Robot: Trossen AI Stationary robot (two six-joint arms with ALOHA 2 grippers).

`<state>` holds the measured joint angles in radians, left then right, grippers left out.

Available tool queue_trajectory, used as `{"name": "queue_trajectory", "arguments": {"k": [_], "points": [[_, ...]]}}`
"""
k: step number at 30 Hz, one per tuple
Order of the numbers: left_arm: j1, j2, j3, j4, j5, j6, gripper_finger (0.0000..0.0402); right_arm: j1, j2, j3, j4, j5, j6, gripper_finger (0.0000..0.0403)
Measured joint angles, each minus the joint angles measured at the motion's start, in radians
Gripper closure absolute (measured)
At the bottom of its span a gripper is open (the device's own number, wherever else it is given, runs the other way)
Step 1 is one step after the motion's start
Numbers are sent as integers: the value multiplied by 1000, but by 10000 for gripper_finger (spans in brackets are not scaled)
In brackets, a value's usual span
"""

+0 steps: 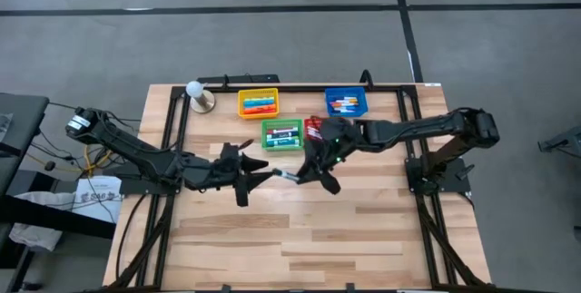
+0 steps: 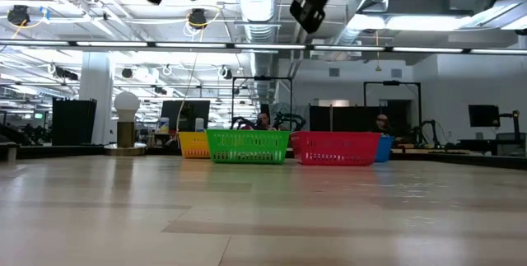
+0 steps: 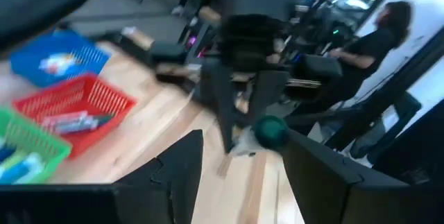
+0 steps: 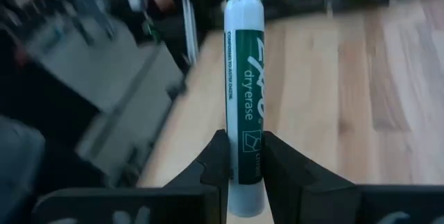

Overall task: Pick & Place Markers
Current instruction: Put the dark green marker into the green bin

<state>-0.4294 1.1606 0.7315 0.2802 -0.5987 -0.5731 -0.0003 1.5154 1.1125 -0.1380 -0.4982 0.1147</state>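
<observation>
A green dry-erase marker (image 4: 243,78), white barrel with a green label and cap, sits in my right gripper (image 4: 243,144) above the table's middle. In the high view the marker (image 1: 287,176) points level toward the table's left, at my left gripper (image 1: 263,171). My left gripper (image 3: 243,137) is open, and its fingers stand to either side of the marker's green free end (image 3: 270,130) without visibly touching it. More markers lie in the yellow (image 1: 258,103), blue (image 1: 346,103), green (image 1: 282,134) and red (image 1: 313,130) baskets. My right gripper pinches the marker between its two fingers on the barrel near its back end (image 4: 243,165). The marker runs forward along the fingers and sticks out past them. It is lifted clear of the table and lies roughly level, with the capped end pointing toward the table's left.
The baskets stand in a cluster by the far edge; my right arm covers part of the red one. A white ball on a small stand (image 1: 197,93) sits left of the yellow basket. Bare wood (image 1: 318,239) stretches across the near half. People show in the room beyond.
</observation>
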Motion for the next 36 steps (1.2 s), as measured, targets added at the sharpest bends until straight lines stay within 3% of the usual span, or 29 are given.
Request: {"name": "queue_trajectory", "arguments": {"k": [5, 11, 20, 25, 30, 36], "points": [[1, 0, 0, 76, 0, 122, 191, -37, 1, 0, 140, -58, 162, 351], [39, 0, 0, 106, -1, 158, 172, -55, 1, 0, 212, -64, 246, 351], [119, 0, 0, 201, 114, 199, 171, -56, 10, 1, 258, -47, 279, 351], [154, 0, 0, 202, 124, 198, 173, -61, 10, 1, 291, -44, 287, 351], [176, 0, 0, 209, 128, 196, 200, -62, 10, 1, 302, -19, 289, 351], [213, 0, 0, 218, 185, 195, 282, -83, 10, 1, 304, -18, 282, 351]]}}
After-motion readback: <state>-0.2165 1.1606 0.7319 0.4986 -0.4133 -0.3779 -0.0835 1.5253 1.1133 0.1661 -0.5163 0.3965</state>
